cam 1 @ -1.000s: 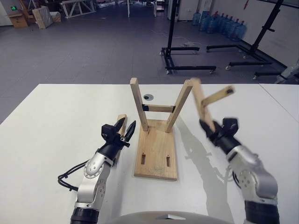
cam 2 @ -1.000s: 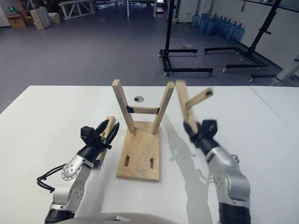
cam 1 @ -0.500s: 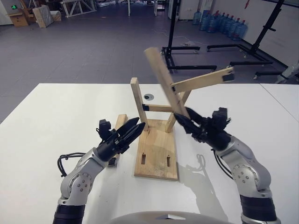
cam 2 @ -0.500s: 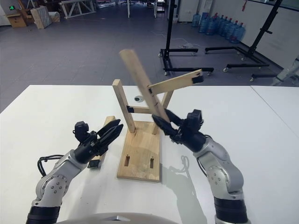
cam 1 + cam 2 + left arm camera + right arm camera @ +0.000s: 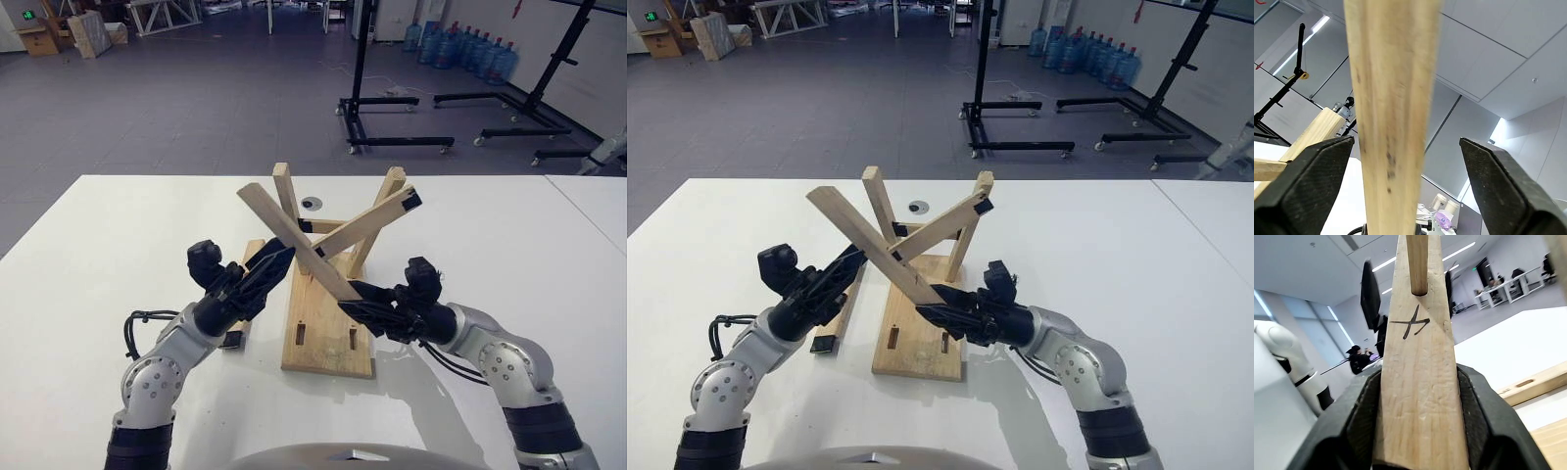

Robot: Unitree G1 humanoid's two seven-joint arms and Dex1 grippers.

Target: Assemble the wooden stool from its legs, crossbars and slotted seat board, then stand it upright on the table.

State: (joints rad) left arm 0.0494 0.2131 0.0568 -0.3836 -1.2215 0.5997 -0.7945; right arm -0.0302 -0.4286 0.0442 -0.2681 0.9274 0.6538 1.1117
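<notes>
The right hand (image 5: 351, 299) was clamped on the lower end of a leg (image 5: 294, 240), its fingers pressed flat against both faces. The leg slanted up toward the robot's left, and 1 crossbar (image 5: 367, 223) stuck out of it toward the right. The left hand (image 5: 275, 264) was spread, with 1 finger on either side of the same leg and a gap at each. Below, the seat board (image 5: 328, 343) lay flat on the bench (image 5: 98, 245) with 2 standing legs (image 5: 361, 257) at its far end. A loose leg (image 5: 836, 321) lay just left of the board.
</notes>
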